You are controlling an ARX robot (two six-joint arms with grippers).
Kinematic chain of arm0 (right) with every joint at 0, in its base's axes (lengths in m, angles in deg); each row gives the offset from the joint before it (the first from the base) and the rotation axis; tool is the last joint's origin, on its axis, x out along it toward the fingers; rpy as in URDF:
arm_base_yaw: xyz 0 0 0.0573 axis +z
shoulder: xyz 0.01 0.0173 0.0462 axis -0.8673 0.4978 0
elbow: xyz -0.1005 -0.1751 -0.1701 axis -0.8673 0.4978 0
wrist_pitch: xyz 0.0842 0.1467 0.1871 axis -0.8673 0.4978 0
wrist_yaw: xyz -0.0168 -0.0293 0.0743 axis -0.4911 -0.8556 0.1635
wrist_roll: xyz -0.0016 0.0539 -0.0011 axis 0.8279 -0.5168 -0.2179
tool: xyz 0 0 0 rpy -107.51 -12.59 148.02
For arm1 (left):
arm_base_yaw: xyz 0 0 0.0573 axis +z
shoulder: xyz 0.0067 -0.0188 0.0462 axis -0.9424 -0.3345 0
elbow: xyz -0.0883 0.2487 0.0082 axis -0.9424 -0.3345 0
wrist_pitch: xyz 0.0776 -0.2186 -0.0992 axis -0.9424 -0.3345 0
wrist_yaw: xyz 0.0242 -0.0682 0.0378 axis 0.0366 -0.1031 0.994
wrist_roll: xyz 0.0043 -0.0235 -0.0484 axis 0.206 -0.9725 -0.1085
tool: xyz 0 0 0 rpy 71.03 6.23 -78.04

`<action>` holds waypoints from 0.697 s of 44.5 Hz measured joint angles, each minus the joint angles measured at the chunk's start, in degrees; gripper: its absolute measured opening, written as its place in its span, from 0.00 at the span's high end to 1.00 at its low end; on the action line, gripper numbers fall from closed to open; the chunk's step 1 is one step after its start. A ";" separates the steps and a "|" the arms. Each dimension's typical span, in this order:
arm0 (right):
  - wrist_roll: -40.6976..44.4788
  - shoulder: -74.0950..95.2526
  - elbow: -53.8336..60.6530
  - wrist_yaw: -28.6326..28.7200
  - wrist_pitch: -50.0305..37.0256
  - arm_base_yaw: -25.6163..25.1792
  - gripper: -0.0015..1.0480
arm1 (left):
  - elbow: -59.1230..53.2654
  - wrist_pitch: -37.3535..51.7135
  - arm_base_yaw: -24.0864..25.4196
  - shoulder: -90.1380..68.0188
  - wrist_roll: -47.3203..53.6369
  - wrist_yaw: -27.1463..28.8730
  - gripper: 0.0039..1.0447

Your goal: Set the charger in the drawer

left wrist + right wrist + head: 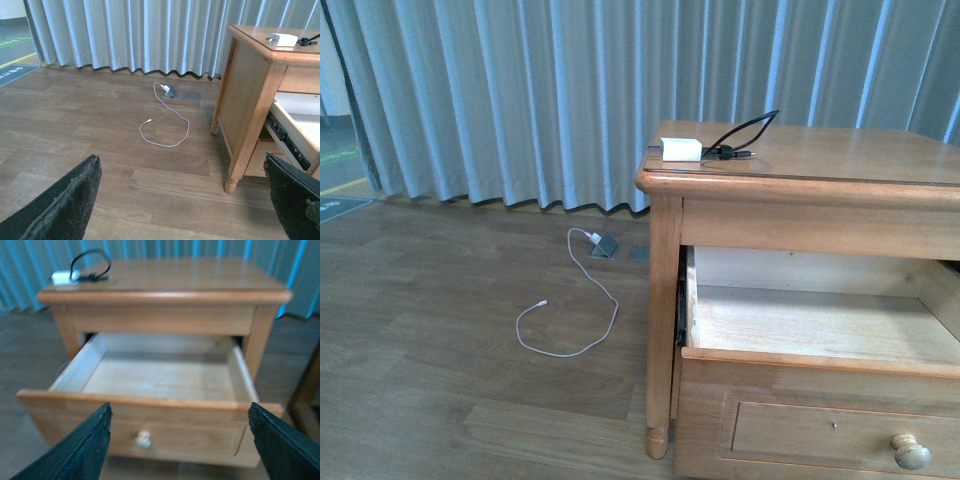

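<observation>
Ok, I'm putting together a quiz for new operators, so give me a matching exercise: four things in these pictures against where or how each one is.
Things:
1. charger
2. drawer
3. white cable
4. left gripper

Place or state:
a. lying on the floor
b. on top of the nightstand
c. pulled open
d. open, holding nothing

Pairs: 1-b, 2-c, 3-a, 4-d
</observation>
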 joint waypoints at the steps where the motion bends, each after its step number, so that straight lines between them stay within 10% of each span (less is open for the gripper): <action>1: 0.13 -0.59 0.46 -2.21 -1.01 0.55 0.27 | 0.00 0.00 0.00 0.00 0.00 -0.04 0.06; 7: 0.66 -4.70 1.62 -9.77 -0.07 5.27 0.55 | 0.00 0.00 0.00 0.00 0.00 -0.04 0.06; 22: 0.83 -5.62 2.12 -12.17 0.35 9.57 0.08 | 0.00 0.00 0.00 0.00 0.00 -0.07 0.06; 28: 0.81 -5.66 2.12 -12.31 0.35 9.60 0.08 | 0.00 0.00 0.00 0.00 0.00 0.00 0.06; 31: 0.83 -5.66 2.12 -12.31 0.35 9.62 0.08 | -0.02 2.75 -3.17 -1.20 -2.43 9.33 0.06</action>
